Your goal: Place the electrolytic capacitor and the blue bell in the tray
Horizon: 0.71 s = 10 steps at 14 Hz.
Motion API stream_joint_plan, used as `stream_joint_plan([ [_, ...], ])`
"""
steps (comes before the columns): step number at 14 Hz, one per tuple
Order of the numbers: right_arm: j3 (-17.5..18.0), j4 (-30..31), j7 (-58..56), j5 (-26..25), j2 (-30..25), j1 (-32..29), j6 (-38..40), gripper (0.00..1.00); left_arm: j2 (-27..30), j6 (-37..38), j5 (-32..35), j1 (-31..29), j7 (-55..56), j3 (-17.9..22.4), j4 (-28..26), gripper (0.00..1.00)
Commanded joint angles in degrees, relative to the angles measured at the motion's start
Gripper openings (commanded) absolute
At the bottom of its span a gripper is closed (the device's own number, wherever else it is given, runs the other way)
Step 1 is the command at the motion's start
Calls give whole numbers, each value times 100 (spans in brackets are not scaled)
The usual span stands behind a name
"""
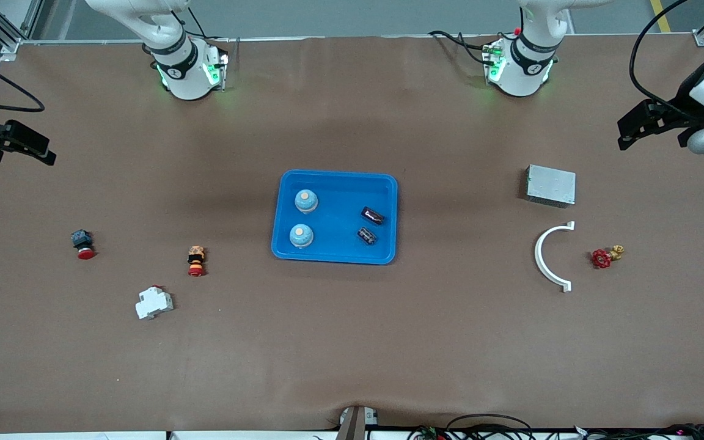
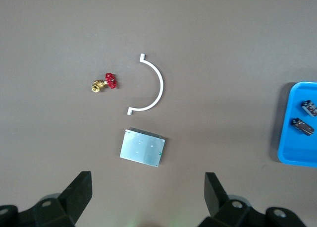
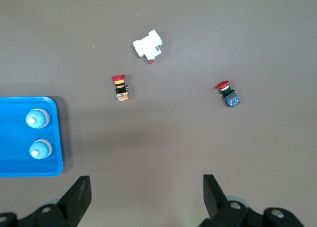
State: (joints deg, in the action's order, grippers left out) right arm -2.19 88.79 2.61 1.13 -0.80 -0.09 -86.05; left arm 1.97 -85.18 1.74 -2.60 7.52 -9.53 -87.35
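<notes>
The bright-blue tray point(image 1: 337, 244) lies in the middle of the table. In it stand two blue bells point(image 1: 306, 201) point(image 1: 301, 236) and lie two dark electrolytic capacitors point(image 1: 373, 215) point(image 1: 366, 235). The bells show in the right wrist view point(image 3: 37, 118) point(image 3: 40, 149), the capacitors in the left wrist view point(image 2: 309, 108) point(image 2: 302, 126). My left gripper point(image 1: 627, 131) point(image 2: 148, 187) is open and empty, high over the left arm's end of the table. My right gripper point(image 1: 43, 153) point(image 3: 146, 190) is open and empty, high over the right arm's end.
Toward the left arm's end lie a grey metal box point(image 1: 550, 185), a white curved bracket point(image 1: 544, 256) and a red-handled brass valve point(image 1: 605, 255). Toward the right arm's end lie a red push button point(image 1: 83, 244), an orange-and-red button point(image 1: 196, 260) and a white breaker point(image 1: 154, 302).
</notes>
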Motion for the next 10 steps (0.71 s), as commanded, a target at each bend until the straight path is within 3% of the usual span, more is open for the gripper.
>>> stream_joint_plan([
  [1,105,-81,-14,-42,0,-114,80,100,67,141,-227,-74,-40,-5,7,100],
  [10,122,-81,-14,-51,-8,-88,80,100,5,309,-130,-91,-14,13,86,100],
])
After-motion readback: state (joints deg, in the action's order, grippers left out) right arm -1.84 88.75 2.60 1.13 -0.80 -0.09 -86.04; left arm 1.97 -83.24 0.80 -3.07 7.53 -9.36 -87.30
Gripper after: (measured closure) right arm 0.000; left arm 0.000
